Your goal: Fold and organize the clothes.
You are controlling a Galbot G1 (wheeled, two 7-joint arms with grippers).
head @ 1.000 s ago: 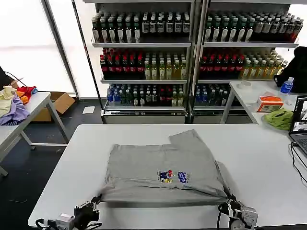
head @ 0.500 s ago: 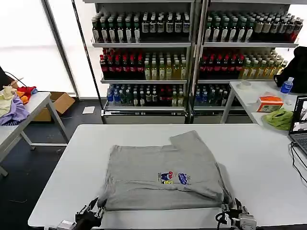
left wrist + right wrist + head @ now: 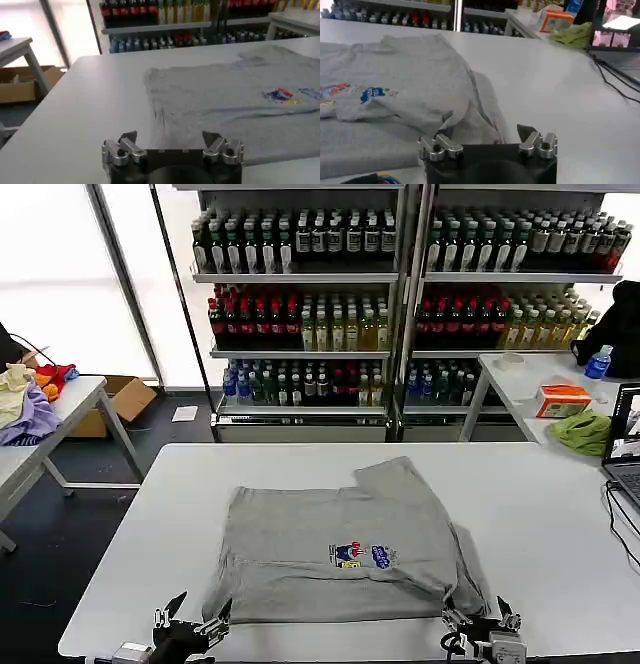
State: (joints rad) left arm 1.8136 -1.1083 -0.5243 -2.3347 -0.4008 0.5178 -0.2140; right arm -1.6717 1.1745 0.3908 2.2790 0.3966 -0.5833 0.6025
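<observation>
T-shirt [image 3: 340, 554] lies partly folded on the tabletop [image 3: 540, 514]; further folds remain, I judge. Left pincer [image 3: 190, 624] and right pincer [image 3: 478, 622] gape wide, empty, at its near hem.

My light grey T-shirt [image 3: 335, 549] lies flat, its near part folded over on top. One short sleeve sticks out at the far side. The small red, blue and yellow print faces up.
</observation>
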